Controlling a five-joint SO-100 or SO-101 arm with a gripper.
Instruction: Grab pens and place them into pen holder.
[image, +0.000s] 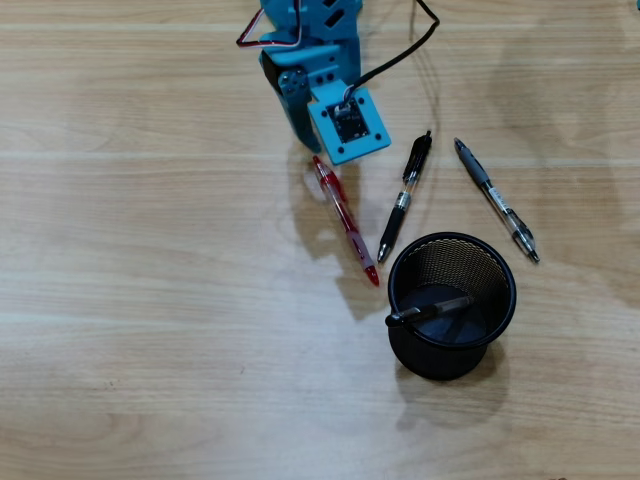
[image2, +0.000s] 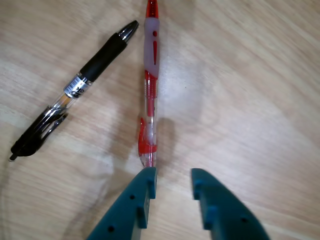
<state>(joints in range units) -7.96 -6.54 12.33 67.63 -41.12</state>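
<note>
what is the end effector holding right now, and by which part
Nothing is held. The end effector is open with an empty gap, its tips just past the clip end of the slim red pen lying on the wooden table.

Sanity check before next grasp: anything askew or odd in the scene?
One thing: the pen already in the pen holder lies almost flat across the cup, one end propped on the rim, not upright. The three pens on the table look normal.

The arm is blue printed plastic, with red and black cables and teal hand fingers.
</note>
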